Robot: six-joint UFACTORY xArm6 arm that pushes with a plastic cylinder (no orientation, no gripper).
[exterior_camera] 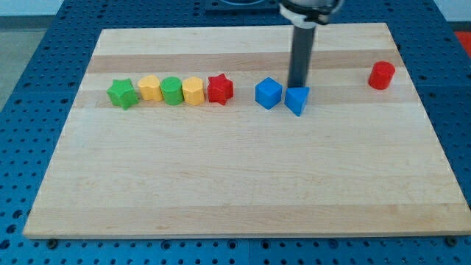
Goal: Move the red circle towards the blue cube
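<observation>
rod tip (297,87) just behind blue wedge (297,100), beside blue cube (268,93) | no pincer, bare rod | red circle (381,75) well right of cube | advise: circle around right of it, push left

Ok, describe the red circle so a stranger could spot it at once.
Start at the wooden board's far corner at the view's top right. The red circle stands there alone, well right of my tip and both blue blocks. The red star, the only other red piece, ends the row at the left.

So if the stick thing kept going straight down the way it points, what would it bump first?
My tip points straight down, so it would meet the wooden board first. The blue triangle block sits right below it in the view, maybe touching.
</observation>
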